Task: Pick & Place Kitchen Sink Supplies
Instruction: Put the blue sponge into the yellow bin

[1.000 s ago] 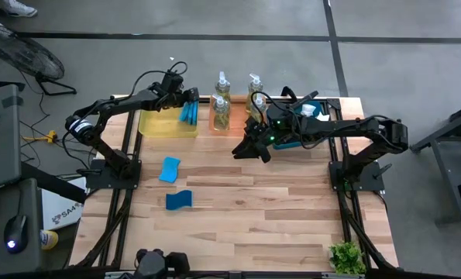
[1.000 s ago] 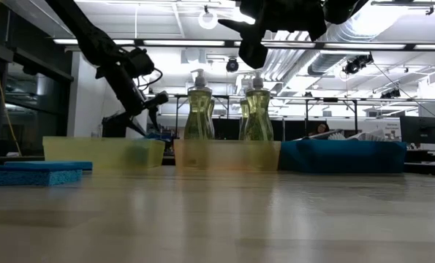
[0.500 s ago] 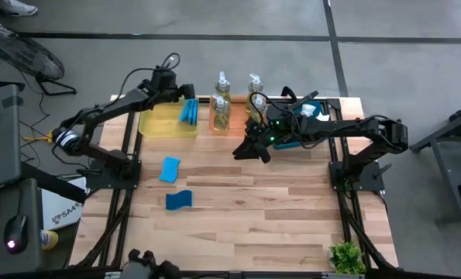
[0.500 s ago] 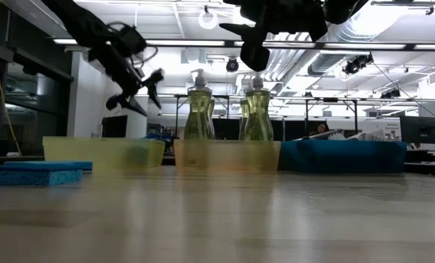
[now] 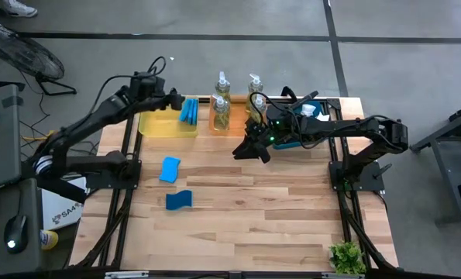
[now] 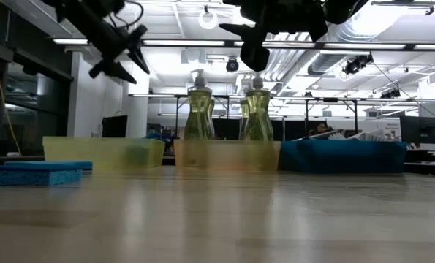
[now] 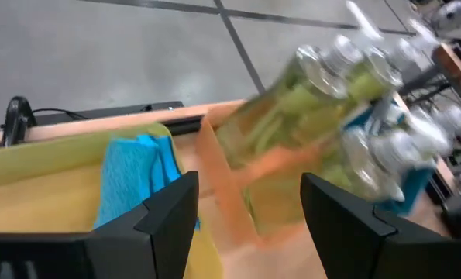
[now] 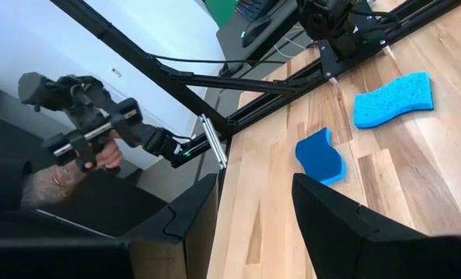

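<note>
High view: two sponges [image 5: 188, 111] lie in the yellow tray [image 5: 154, 125], bottles [image 5: 221, 111] stand in the orange tray [image 5: 234, 124]; two loose sponges [image 5: 170, 169] lie on the table [image 5: 276, 217].

Low view: left gripper [image 6: 118, 57] hangs empty above the yellow tray.

Wrist views: both claws are partly open, holding nothing (right gripper [image 8: 249, 194] faces the loose sponges). Judged roughly half done.

Two blue sponges [image 5: 170, 169] flat on table (bottles [image 5: 221, 113] upright).
</note>
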`<action>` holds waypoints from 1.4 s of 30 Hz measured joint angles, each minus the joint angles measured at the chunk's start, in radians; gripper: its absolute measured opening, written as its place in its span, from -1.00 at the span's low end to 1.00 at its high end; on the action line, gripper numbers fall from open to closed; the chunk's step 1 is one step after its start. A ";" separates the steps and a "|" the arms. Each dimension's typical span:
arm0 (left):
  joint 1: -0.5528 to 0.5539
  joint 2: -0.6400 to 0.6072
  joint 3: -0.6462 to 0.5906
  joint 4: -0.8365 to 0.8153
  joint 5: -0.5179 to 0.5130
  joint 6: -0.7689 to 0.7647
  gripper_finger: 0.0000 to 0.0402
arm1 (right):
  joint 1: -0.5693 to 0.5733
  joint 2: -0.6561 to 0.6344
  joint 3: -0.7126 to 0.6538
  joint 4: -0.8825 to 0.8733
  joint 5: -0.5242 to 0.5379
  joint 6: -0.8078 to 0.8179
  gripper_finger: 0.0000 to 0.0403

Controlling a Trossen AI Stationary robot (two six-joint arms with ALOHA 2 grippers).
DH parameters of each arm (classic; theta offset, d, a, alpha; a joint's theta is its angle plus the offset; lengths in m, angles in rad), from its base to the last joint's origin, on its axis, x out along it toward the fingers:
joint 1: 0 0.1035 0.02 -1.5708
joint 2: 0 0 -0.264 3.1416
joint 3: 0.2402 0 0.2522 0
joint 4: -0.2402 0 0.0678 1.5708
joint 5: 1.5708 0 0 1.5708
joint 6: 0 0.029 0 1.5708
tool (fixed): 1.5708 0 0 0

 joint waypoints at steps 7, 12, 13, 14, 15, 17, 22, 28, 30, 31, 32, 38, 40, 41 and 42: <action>-0.142 -0.114 0.000 -0.198 -0.049 -0.017 0.11 | 0.000 0.000 0.000 0.000 0.000 -0.004 -0.20; -0.276 -0.149 0.000 -0.365 -0.096 -0.064 0.11 | 0.008 0.000 0.000 0.000 0.000 -0.023 -0.20; -0.307 -0.151 0.000 -0.396 -0.110 -0.085 0.11 | 0.012 0.000 0.000 0.000 0.000 -0.026 -0.20; -0.339 -0.151 0.000 -0.423 -0.128 -0.107 0.11 | 0.015 0.000 0.000 0.000 0.000 -0.029 -0.20; -0.371 -0.150 0.000 -0.451 -0.150 -0.135 0.11 | 0.020 0.000 0.000 -0.002 0.001 -0.035 -0.20; -0.436 -0.150 0.000 -0.503 -0.199 -0.201 0.11 | 0.027 0.000 0.000 -0.004 0.001 -0.042 -0.20; -0.599 -0.150 0.000 -0.568 -0.299 -0.351 0.11 | 0.045 0.000 0.000 -0.005 0.002 -0.049 -0.20; -0.787 -0.124 0.000 -0.653 -0.387 -0.536 0.11 | 0.057 0.000 0.000 -0.006 0.005 -0.049 -0.20; -0.845 -0.097 0.000 -0.693 -0.389 -0.600 0.11 | 0.060 0.000 0.000 -0.008 0.006 -0.050 -0.20; -0.873 -0.081 0.000 -0.709 -0.389 -0.633 0.11 | 0.062 0.000 0.000 -0.009 0.007 -0.054 -0.20; -0.900 -0.062 0.000 -0.720 -0.389 -0.664 0.11 | 0.065 0.000 0.000 -0.011 0.007 -0.057 -0.20; -1.030 0.086 0.000 -0.723 -0.388 -0.815 0.11 | 0.066 0.000 0.000 -0.012 0.007 -0.068 -0.20; -1.058 0.142 0.000 -0.723 -0.384 -0.844 0.11 | 0.066 0.000 0.000 -0.012 0.007 -0.068 -0.20; -1.069 0.168 0.000 -0.724 -0.379 -0.860 0.11 | 0.066 0.000 0.000 -0.013 0.007 -0.072 -0.20; -1.079 0.196 0.000 -0.723 -0.370 -0.874 0.11 | 0.066 0.000 0.000 -0.013 0.007 -0.075 -0.20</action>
